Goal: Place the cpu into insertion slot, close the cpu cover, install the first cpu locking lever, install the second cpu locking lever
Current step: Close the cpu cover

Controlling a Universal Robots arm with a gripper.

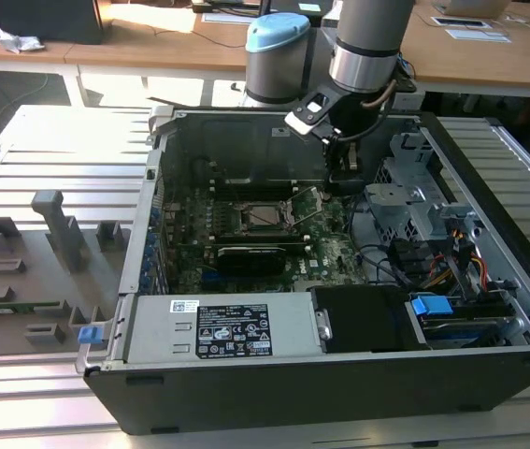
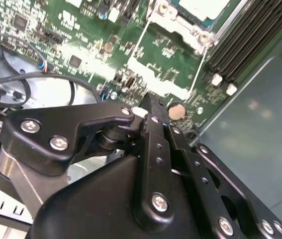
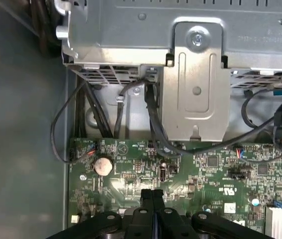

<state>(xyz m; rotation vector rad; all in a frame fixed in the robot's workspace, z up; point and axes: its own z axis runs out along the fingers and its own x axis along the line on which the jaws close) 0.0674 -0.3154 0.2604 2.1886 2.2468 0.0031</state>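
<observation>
Right of centre in the exterior view, gripper (image 1: 341, 183) hangs clenched, empty, near the slot (image 1: 243, 219) where cpu (image 1: 266, 215) seems seated; dropping blind, its tips could gouge the board (image 1: 332, 254).

A silver-grey tubular arm (image 1: 369, 37) with a pale-blue joint cap (image 1: 279, 33) carries black linkage fingers (image 3: 146, 201) studded with silver screws (image 2: 159, 201).

The gripper (image 2: 153, 107), fingers seemingly pressed together, hangs above the green motherboard (image 2: 81, 45) near long black slots (image 2: 245, 45)
</observation>
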